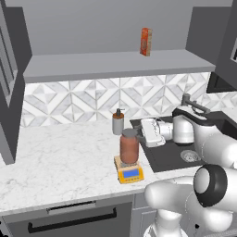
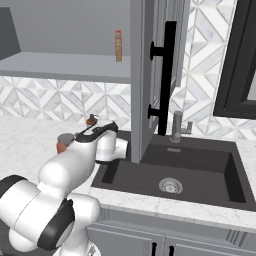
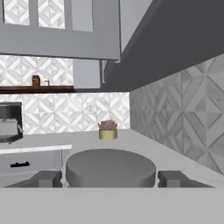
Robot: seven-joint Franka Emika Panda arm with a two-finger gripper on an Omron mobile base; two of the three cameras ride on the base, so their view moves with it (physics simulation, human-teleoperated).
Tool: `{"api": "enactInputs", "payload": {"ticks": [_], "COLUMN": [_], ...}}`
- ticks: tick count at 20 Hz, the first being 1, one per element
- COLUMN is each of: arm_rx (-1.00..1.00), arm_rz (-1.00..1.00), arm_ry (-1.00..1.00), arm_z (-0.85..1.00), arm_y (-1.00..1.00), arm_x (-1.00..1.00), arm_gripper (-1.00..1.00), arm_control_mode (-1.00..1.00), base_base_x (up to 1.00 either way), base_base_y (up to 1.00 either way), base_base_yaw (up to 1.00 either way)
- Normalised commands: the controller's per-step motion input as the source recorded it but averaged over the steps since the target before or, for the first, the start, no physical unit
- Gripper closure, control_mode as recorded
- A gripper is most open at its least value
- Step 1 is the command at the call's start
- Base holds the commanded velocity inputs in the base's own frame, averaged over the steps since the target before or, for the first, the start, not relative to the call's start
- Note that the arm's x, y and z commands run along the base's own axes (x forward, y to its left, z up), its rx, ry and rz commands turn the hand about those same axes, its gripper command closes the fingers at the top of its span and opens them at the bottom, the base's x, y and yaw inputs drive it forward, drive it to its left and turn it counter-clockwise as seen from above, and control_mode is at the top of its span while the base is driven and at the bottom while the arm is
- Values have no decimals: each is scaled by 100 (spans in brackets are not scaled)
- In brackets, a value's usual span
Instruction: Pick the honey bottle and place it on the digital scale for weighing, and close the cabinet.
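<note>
Honey bottle (image 1: 129, 147) sits upright on the scale (image 1: 129, 172); gripper (image 3: 109, 178) straddles its lid, grip unclear — back straight off, don't tip it.

honey bottle (image 1: 129, 148): translucent, matt lid | counter (image 1: 60, 162): veined marble

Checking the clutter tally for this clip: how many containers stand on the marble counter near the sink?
2: the reddish-brown translucent honey jar with a grey lid standing on the yellow-orange digital scale, and a small grey pump dispenser behind it by the backsplash. The arm may hide others.
</note>
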Motion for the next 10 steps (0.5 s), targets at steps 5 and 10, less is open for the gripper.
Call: {"api": "enactInputs", "payload": {"ticks": [5, 10], "arm_rx": [0, 0], "arm_rz": [0, 0], "arm_ry": [-4, -1], "arm_z": [0, 0], "arm_y": [0, 0], "arm_x": [-24, -23], "arm_gripper": [-100, -100], "arm_control_mode": [-100, -100], "base_base_x": [0, 0], "base_base_y": [0, 0], "base_base_yaw": [0, 0]}}
